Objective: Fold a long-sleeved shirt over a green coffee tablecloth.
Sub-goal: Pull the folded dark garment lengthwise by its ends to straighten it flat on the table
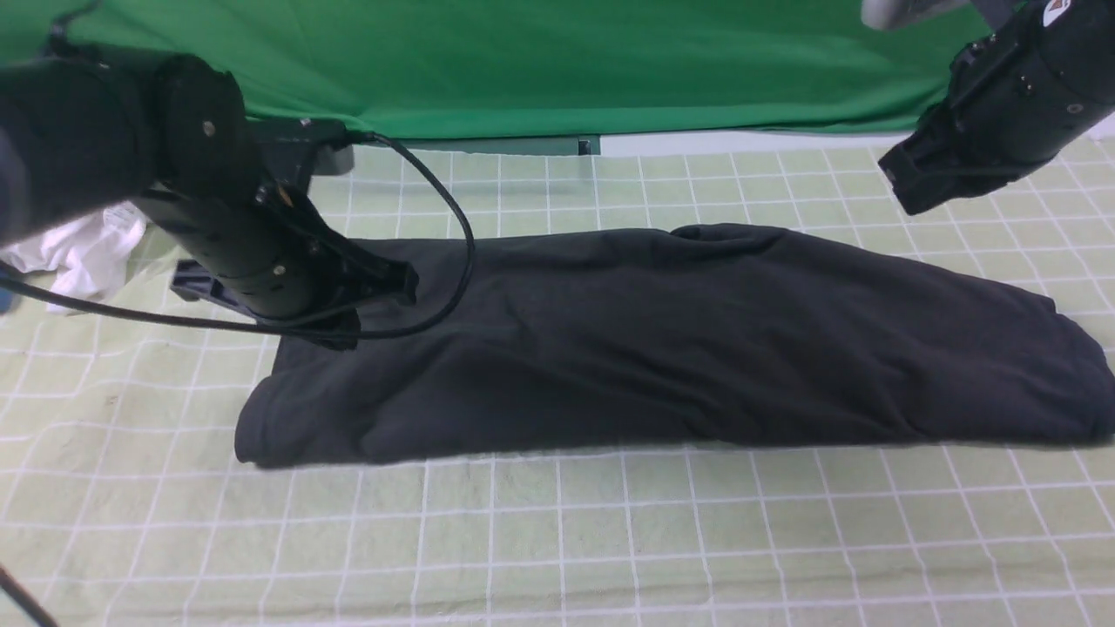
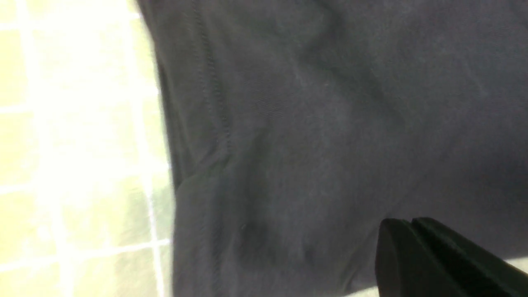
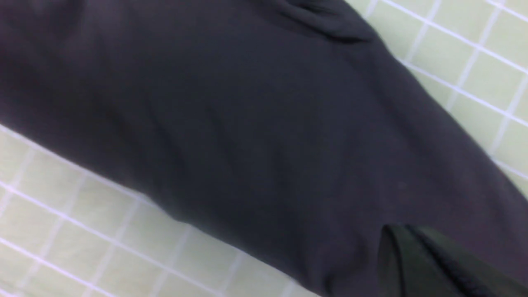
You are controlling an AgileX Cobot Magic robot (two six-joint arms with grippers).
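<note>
The left gripper [image 1: 402, 286] is hovering shut and empty over the left end of the long-sleeved shirt [image 1: 679, 340], which is lying banded across the green coffee tablecloth [image 1: 610, 540], while the right gripper [image 1: 902, 187] is hanging closed and empty above its right end, so a shallow pinch could be catching one layer and spoiling the fold.

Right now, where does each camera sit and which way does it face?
Front view: between the arms, facing forward over the long-sleeved shirt on the green coffee tablecloth; both arms show, left gripper and right gripper.
Left wrist view: on the left arm, looking down at the shirt's edge; its shut fingertips show.
Right wrist view: on the right arm, looking down at the shirt; its shut fingertips show.
Shared: all see shirt and tablecloth.
</note>
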